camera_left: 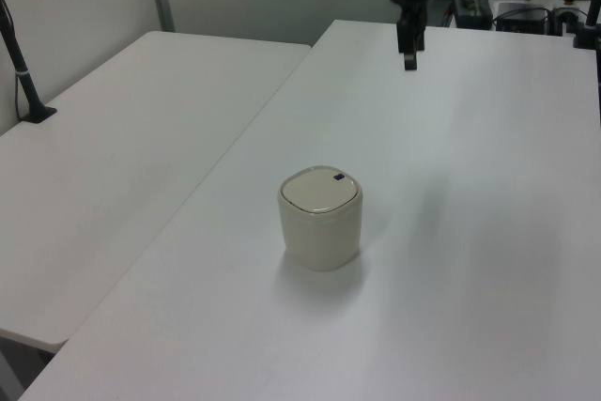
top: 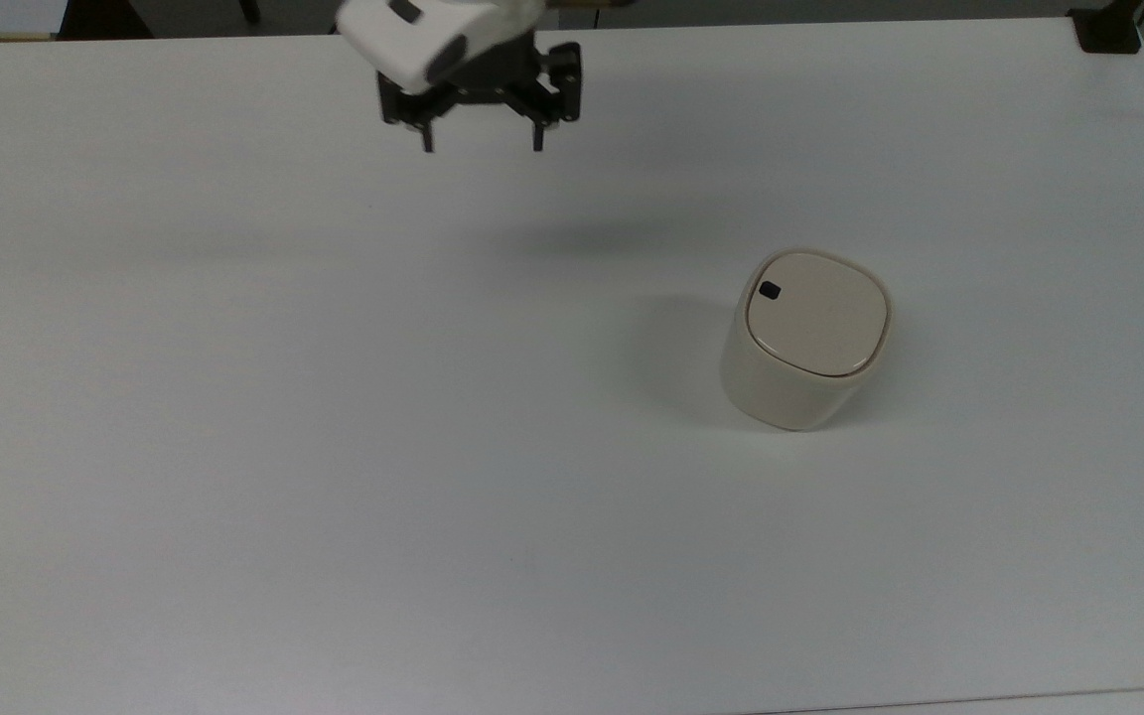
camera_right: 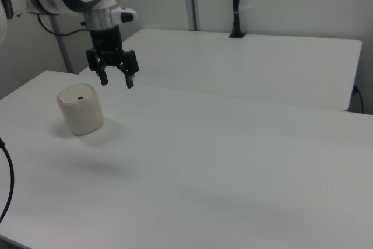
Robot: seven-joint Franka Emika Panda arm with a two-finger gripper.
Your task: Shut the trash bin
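The cream-beige trash bin (top: 806, 343) stands on the white table with its flat lid down flush on the rim; a small black button (top: 770, 290) sits near the lid's edge. The same trash bin (camera_left: 320, 217) is in the middle of the left view, and the trash bin (camera_right: 80, 109) is at the right view's left. My gripper (top: 481, 139) hangs open and empty above the table, well away from the bin toward the top view's upper left. In the left view the gripper (camera_left: 409, 56) is far behind the bin, and in the right view the gripper (camera_right: 116, 80) hovers up and to the right of it.
The white table (top: 334, 447) spreads wide around the bin. A second white table (camera_left: 113, 157) adjoins it at the left view's left. A black pole clamp (top: 1108, 30) sits at the top view's upper right corner.
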